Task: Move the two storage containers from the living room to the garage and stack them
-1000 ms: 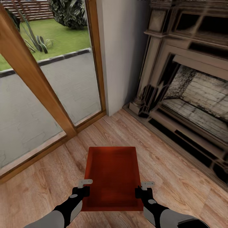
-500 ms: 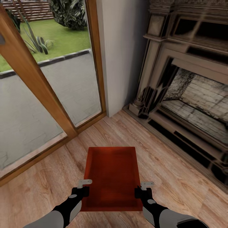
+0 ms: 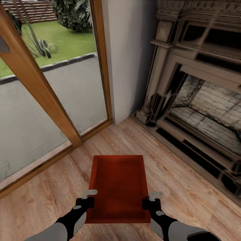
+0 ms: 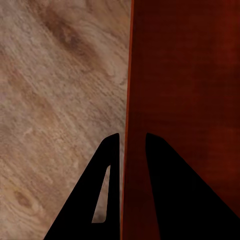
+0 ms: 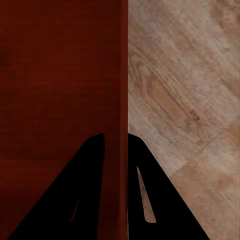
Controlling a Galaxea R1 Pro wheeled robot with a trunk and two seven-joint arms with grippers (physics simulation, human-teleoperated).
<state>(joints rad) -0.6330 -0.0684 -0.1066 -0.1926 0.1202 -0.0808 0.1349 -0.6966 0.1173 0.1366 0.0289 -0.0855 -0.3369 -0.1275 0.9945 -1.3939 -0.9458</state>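
One red-orange open-top storage container [image 3: 117, 187] is held between both arms over the light wood-plank living room floor [image 3: 174, 174]. My left gripper [image 3: 89, 201] is shut on its left wall; in the left wrist view that wall [image 4: 131, 100] runs between the black fingers [image 4: 107, 170]. My right gripper [image 3: 147, 201] is shut on its right wall, and the right wrist view shows the wall [image 5: 123, 90] pinched between the fingers [image 5: 95, 170]. The bin's inside looks bare.
A glass door with a thick wooden frame [image 3: 36, 90] stands ahead on the left, with a paved yard and lawn behind it. A white wall corner [image 3: 129, 57] rises straight ahead. The pale fireplace surround [image 3: 187, 90] with its brick firebox fills the right.
The scene has slid slightly in the head view, the fireplace shifting a little left and down, so the camera moved. Both grippers keep the same hold on the container.
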